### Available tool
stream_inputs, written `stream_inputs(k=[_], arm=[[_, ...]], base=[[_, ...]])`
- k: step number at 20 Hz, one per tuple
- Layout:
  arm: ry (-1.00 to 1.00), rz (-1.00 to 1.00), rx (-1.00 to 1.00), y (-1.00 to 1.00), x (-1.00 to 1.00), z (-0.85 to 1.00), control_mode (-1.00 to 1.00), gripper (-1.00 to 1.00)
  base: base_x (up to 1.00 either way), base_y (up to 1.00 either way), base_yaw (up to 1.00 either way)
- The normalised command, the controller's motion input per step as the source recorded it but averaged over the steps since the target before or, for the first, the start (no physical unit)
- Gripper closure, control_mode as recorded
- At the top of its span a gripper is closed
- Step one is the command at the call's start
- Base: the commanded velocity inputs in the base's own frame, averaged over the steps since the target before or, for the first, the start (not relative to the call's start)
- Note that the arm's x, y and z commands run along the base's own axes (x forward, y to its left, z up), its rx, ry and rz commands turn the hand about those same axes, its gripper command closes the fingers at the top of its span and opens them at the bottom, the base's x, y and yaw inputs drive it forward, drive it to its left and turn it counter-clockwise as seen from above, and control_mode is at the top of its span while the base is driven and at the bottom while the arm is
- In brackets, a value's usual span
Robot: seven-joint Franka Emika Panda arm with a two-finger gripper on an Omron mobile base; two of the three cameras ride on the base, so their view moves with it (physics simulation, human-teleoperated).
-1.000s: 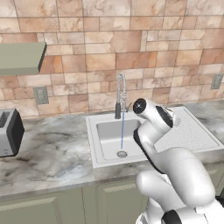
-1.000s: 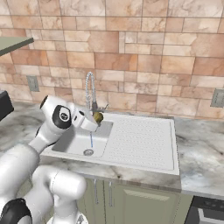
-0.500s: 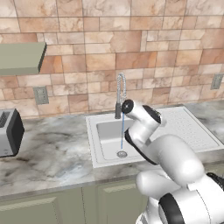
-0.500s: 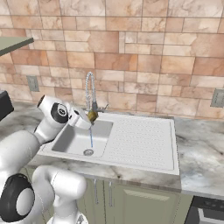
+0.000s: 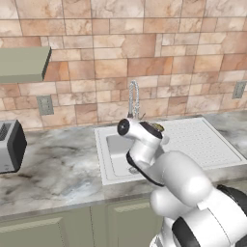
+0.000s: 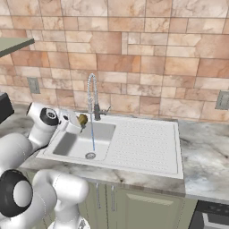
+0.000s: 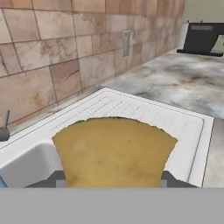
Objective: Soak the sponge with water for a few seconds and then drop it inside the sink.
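My gripper (image 6: 78, 121) is shut on the sponge (image 6: 82, 119), a small yellow-ochre block held above the back left of the sink (image 6: 147, 166) basin. The water (image 6: 92, 134) falls as a thin pale-blue stream from the coiled chrome tap (image 6: 92, 89) to the round drain (image 6: 90, 155), just right of the sponge and apart from it. In the left base view the gripper (image 5: 155, 129) and sponge (image 5: 158, 128) sit right of the tap (image 5: 133, 99), over the sink (image 5: 103, 161). In the hand view the sponge (image 7: 113, 151) sits between the fingertips (image 7: 57, 179), above the ribbed drainboard (image 7: 131, 107).
A dark toaster (image 5: 9, 145) stands on the marble counter left of the sink. A grey shelf (image 5: 24, 62) hangs above it. Wall outlets (image 5: 45, 104) (image 6: 222, 100) sit on the tiled backsplash. The drainboard (image 6: 143, 141) takes up the sink's right half.
The arm has swung left, carrying the sponge from right of the water stream, across it, to its left side. The grip stays shut.
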Motion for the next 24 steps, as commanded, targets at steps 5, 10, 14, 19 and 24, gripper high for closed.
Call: stream_inputs(k=[5, 10, 14, 19, 24], arm=[[-0.09, 0.0, -0.02, 0.35, -0.08, 0.0, -1.0, 1.0], [-0.05, 0.0, 0.0, 0.14, -0.03, -0.16, -1.0, 1.0], [-0.02, 0.0, 0.0, 0.01, -0.04, -0.24, -1.0, 1.0], [0.0, 0.0, 0.0, 0.02, -0.08, -0.15, -1.0, 1.0], [0.0, 0.0, 0.03, 0.0, 0.0, -0.06, -1.0, 1.0]], base=[[0.0, 0.0, 0.0], [0.0, 0.0, 0.0], [0.0, 0.0, 0.0], [0.0, 0.0, 0.0], [0.0, 0.0, 0.0]])
